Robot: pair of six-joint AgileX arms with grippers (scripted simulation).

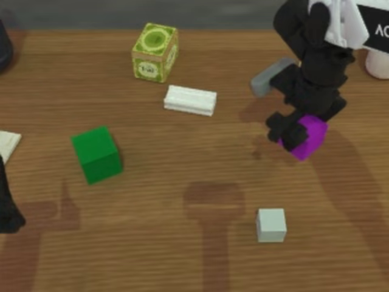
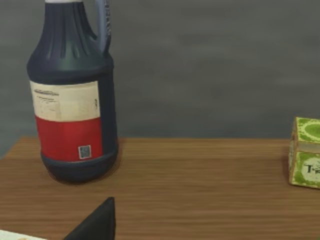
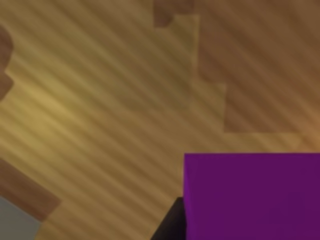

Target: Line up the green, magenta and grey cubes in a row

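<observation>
**Magenta cube in right jaws, above counter**

Top view: right gripper (image 1: pixel 290 131) is holding the magenta cube (image 1: pixel 306 137) at right centre, jaws closed on it. Green cube (image 1: pixel 96 154) is sitting at left; grey cube (image 1: pixel 271 225) near, right of centre. Left gripper (image 1: pixel 8 213) is idling at the left edge; jaws' state: cannot tell.

Left wrist view: only a dark bottle (image 2: pixel 73 95) and the printed box (image 2: pixel 305 160).

Right wrist view: cube face plain, vivid purple, sharp-edged, appearing lifted clear of the counter (image 3: pixel 100 100). Risk: off-centre hold could be letting it twist, landing out of line.

The top view looks straight down on the tabletop (image 1: pixel 182 255). The left wrist view sits low, facing level across it toward a dark bottle (image 2: pixel 72 95), sharing the printed box (image 1: pixel 155 52) with the top view. The right wrist view hangs close over the magenta cube (image 3: pixel 252 195).
</observation>
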